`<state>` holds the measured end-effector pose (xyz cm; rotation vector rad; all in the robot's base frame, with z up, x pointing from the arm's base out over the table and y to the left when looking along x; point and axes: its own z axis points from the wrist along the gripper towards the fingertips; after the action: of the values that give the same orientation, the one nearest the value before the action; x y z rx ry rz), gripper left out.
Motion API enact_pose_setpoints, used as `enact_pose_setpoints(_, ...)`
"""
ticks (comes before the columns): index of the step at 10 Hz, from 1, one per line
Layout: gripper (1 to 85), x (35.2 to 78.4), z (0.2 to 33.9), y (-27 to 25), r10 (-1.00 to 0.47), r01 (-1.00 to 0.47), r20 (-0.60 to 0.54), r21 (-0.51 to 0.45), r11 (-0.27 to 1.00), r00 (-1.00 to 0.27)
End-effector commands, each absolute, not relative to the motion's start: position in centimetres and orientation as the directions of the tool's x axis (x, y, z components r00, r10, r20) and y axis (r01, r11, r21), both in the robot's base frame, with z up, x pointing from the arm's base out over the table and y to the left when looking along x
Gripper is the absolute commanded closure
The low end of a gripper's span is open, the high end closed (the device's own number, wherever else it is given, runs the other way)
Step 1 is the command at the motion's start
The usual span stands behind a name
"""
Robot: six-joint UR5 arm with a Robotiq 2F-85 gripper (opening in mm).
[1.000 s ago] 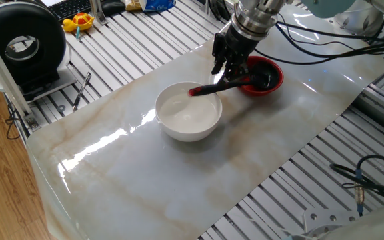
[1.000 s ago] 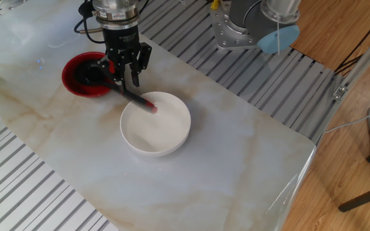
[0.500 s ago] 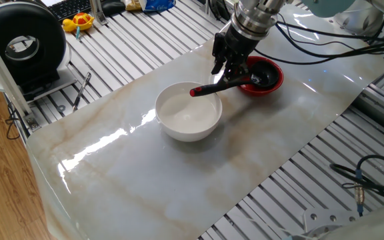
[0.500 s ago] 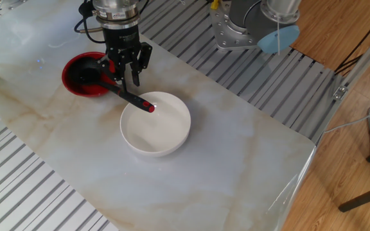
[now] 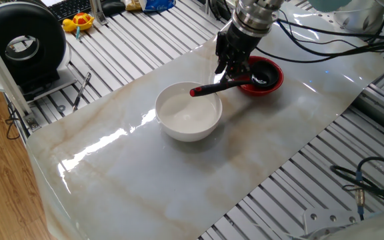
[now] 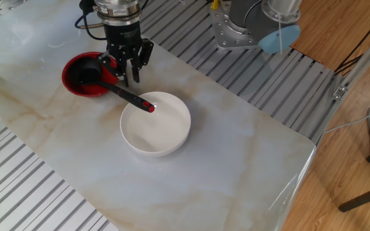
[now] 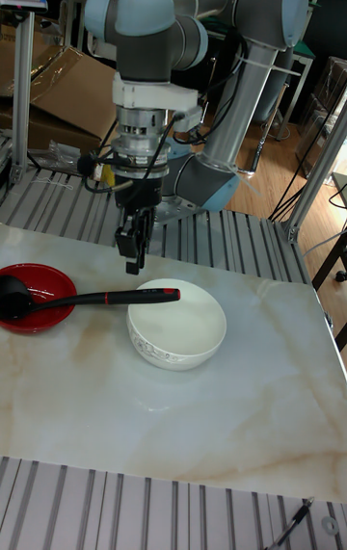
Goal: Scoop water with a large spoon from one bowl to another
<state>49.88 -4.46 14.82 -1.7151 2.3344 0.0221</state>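
Observation:
The large spoon (image 5: 231, 83) (image 6: 126, 94) (image 7: 96, 299) lies free. Its black scoop sits in the red bowl (image 5: 277, 81) (image 6: 71, 86) (image 7: 43, 321), and its red-tipped handle end reaches over the rim of the white bowl (image 5: 189, 128) (image 6: 154, 147) (image 7: 178, 346). Water (image 5: 189, 112) shows only as a faint sheen in the white bowl. My gripper (image 5: 225, 67) (image 6: 128, 76) (image 7: 132, 261) hangs open just above the middle of the handle, touching nothing. I cannot tell whether the red bowl holds water.
The bowls stand on a marble-patterned sheet (image 5: 145, 173) laid over a slotted metal table. A round black device (image 5: 22, 43), a yellow toy (image 5: 79, 23) and a keyboard are at the far left. Cables (image 5: 352, 40) trail behind the arm. The robot base (image 6: 249, 25) stands beyond the sheet.
My gripper has lifted slightly off the spoon handle it stood around. The spoon stays across the two bowls, its scoop settled a little further into the red bowl.

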Motion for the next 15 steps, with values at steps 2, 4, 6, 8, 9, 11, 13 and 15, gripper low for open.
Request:
enact_pose_setpoints(2, 84.3, 47.8, 16.3, -7.8, -0.884, -0.877, -0.082, -0.109, 0.467, -0.461)
enact_pose_setpoints(4, 84.3, 48.2, 16.4, -9.3, -0.867, -0.855, -0.047, -0.149, 0.497, -0.496)
enact_pose_setpoints(6, 84.3, 49.0, 16.5, -9.0, -0.867, -0.850, -0.071, -0.169, 0.498, -0.494)
enact_pose_setpoints(8, 84.3, 48.9, 16.6, -8.8, -0.869, -0.853, -0.074, -0.167, 0.495, -0.490)
enact_pose_setpoints(9, 84.3, 48.6, 16.8, -7.9, -0.864, -0.850, -0.090, -0.152, 0.504, -0.496)
enact_pose_setpoints(11, 84.3, 48.6, 18.0, -5.5, -0.844, -0.833, -0.094, -0.134, 0.536, -0.528)
enact_pose_setpoints(13, 84.3, 49.3, 19.5, -3.2, -0.827, -0.813, -0.084, -0.152, 0.562, -0.556)
enact_pose_setpoints(15, 84.3, 49.1, 19.5, -4.3, -0.827, -0.812, -0.045, -0.170, 0.559, -0.560)
